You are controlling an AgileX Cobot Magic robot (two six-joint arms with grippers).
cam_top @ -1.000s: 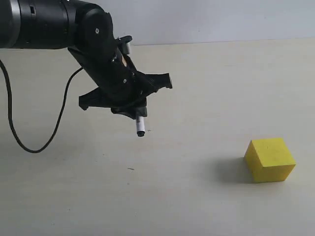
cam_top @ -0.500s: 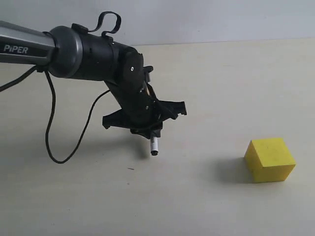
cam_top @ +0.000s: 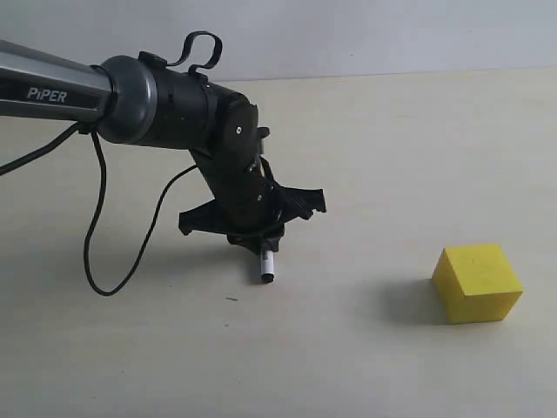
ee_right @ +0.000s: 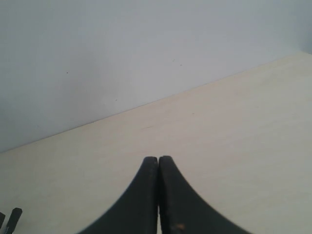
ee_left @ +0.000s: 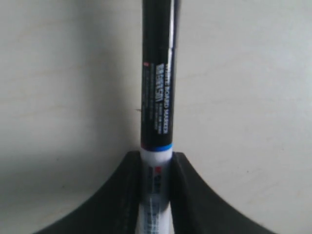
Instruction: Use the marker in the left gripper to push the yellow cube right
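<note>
cube (cam_top: pixel 478 283) yellow | marker (ee_left: pixel 157 87) black, white barrel | claw (ee_left: pixel 156 165) black | table (cam_top: pixel 392 157) cream

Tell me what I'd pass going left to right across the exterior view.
cable → left pincer, gripping the marker → cube

Table (cam_top: pixel 383 148): cream, matte surface.
Wall (cam_top: pixel 392 35): pale grey, meeting the table's far edge.
Speck (cam_top: pixel 231 299): small dark mark on the table (too small to identify).
</note>
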